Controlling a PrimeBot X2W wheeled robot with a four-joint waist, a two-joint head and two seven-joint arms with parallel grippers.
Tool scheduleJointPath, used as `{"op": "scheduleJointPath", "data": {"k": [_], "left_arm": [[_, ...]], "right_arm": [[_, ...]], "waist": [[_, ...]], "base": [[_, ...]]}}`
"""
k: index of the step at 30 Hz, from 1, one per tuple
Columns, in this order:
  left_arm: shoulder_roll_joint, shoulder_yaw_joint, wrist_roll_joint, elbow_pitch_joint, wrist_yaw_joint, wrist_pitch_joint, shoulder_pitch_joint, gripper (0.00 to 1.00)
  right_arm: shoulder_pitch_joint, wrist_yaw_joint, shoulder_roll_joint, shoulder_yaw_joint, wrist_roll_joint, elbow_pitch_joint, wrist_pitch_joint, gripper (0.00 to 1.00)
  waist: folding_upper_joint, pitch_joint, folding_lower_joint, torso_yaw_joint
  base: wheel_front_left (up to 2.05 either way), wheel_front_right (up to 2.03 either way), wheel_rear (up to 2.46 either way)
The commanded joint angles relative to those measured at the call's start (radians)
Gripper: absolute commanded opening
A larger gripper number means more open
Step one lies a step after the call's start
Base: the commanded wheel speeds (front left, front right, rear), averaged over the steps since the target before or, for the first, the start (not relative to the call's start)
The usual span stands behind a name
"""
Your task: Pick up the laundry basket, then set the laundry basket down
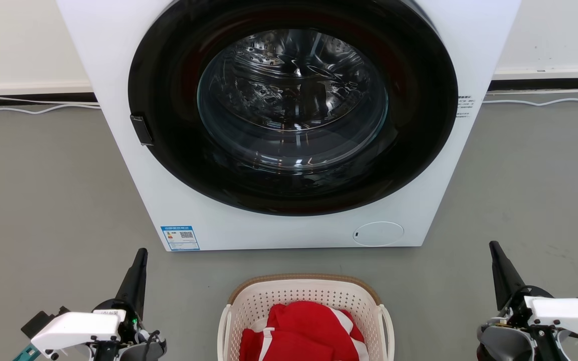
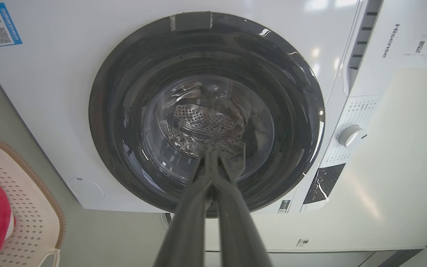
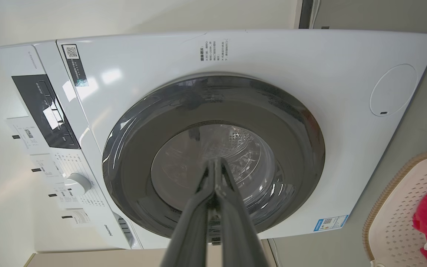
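The cream-white perforated laundry basket (image 1: pixel 305 296) with a tan rim sits on the floor at the bottom centre, in front of the washing machine, holding red and white cloth (image 1: pixel 303 333). Its white loop handles stand at its left and right sides. My left gripper (image 1: pixel 141 253) hovers to the basket's left, shut and holding nothing. To the basket's right my right gripper (image 1: pixel 493 246) is likewise shut and empty. The basket's edge (image 2: pixel 24 207) lies at the lower left of the left wrist view, behind the touching fingertips of the left gripper (image 2: pixel 209 154). The basket corner (image 3: pixel 399 218) is at lower right, right gripper (image 3: pixel 215 161) shut.
A white front-loading washing machine (image 1: pixel 118 75) with a closed dark round door (image 1: pixel 293 108) stands right behind the basket. Grey floor (image 1: pixel 43 200) spreads to both sides. White cables (image 1: pixel 33 109) run along the wall base at the back.
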Motion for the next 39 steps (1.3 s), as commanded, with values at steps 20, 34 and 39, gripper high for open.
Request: {"op": "scheduleJointPath", "data": {"k": [20,34,39], "left_arm": [[0.011,0.032,-0.012,-0.032,-0.003,0.005,-0.025,0.0],[0.011,0.032,-0.012,-0.032,-0.003,0.005,-0.025,0.0],[0.011,0.032,-0.012,-0.032,-0.003,0.005,-0.025,0.0]], "right_arm": [[-0.022,0.007,-0.002,0.017,0.009,-0.031,0.012,0.0],[-0.022,0.007,-0.001,0.016,0.008,-0.031,0.013,0.0],[-0.022,0.007,-0.001,0.016,0.008,-0.031,0.013,0.0]], "waist": [[-0.0001,0.0,0.0,0.0],[-0.0001,0.0,0.0,0.0],[-0.0001,0.0,0.0,0.0]], "base": [[0.0,0.0,0.0],[0.0,0.0,0.0],[0.0,0.0,0.0]]}}
